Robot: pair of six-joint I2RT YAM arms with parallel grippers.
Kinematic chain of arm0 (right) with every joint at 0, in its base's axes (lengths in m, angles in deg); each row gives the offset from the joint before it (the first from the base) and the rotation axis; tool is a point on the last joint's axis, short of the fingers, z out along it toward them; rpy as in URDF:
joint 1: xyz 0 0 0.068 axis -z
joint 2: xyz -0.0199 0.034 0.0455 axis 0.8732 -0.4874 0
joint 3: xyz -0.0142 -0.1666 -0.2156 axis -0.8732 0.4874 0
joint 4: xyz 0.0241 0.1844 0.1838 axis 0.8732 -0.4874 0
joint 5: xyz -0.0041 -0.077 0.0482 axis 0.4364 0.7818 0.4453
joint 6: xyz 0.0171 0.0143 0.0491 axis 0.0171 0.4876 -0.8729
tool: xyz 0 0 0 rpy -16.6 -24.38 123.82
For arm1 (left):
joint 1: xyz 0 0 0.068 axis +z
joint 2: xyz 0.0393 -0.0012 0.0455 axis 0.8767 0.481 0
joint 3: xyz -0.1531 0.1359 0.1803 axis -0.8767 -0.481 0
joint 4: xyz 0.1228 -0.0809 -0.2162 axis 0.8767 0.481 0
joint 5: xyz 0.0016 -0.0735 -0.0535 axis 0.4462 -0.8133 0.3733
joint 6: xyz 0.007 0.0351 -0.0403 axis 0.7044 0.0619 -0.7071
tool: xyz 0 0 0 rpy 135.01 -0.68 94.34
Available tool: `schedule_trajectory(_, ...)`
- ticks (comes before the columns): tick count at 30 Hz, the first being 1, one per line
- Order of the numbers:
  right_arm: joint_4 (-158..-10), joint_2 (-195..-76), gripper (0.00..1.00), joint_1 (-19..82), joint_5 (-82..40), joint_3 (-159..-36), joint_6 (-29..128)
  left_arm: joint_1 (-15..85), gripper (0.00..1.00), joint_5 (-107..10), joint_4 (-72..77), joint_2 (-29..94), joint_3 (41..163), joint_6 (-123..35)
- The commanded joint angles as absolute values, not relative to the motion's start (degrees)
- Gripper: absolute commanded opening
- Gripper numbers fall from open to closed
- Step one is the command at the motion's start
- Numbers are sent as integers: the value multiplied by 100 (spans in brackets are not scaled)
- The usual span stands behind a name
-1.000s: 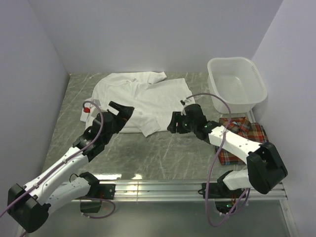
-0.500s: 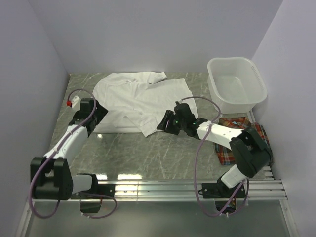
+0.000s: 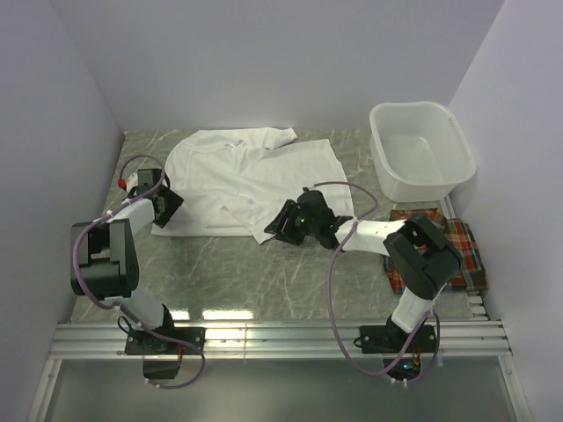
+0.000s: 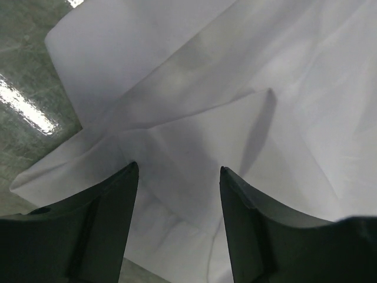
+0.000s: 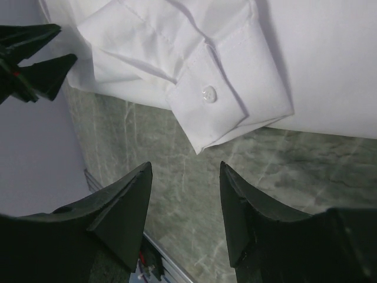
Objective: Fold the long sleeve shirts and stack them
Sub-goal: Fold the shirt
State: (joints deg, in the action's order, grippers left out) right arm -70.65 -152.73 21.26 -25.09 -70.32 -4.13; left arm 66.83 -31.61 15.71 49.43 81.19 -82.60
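Note:
A white long sleeve shirt (image 3: 255, 171) lies spread flat at the back of the table. The plaid shirt (image 3: 453, 242) lies folded at the right, partly under my right arm. My left gripper (image 3: 169, 204) sits low at the white shirt's left edge. In the left wrist view it (image 4: 178, 170) is open, its fingers straddling the white cloth (image 4: 235, 88). My right gripper (image 3: 280, 224) is at the shirt's near hem. It (image 5: 185, 166) is open over bare table, just short of the buttoned sleeve cuff (image 5: 209, 93).
A white plastic basin (image 3: 413, 106) stands at the back right. White walls close in the left, back and right sides. A metal rail (image 3: 281, 332) runs along the near edge. The table (image 3: 264, 272) is green marbled.
My left gripper swung from the shirt's near hem out to its left edge, its arm folding back. My right gripper slid left along the hem to the sleeve cuff.

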Motion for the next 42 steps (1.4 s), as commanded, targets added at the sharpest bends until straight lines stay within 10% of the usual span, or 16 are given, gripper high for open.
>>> schedule_trajectory(1,-6339,-15459,57,1962,-2508,-6929,-852,6749,63,-3208,1591,5139,8353,-8214)
schedule_trajectory(32,-5996,-16532,55,1645,-1717,-6894,-2083,6749,64,-3181,1864,5237,8415,-8276)
schedule_trajectory(42,-6022,-16620,20,1645,-1594,-6938,-2013,6749,64,-3181,1882,5263,8433,-8302)
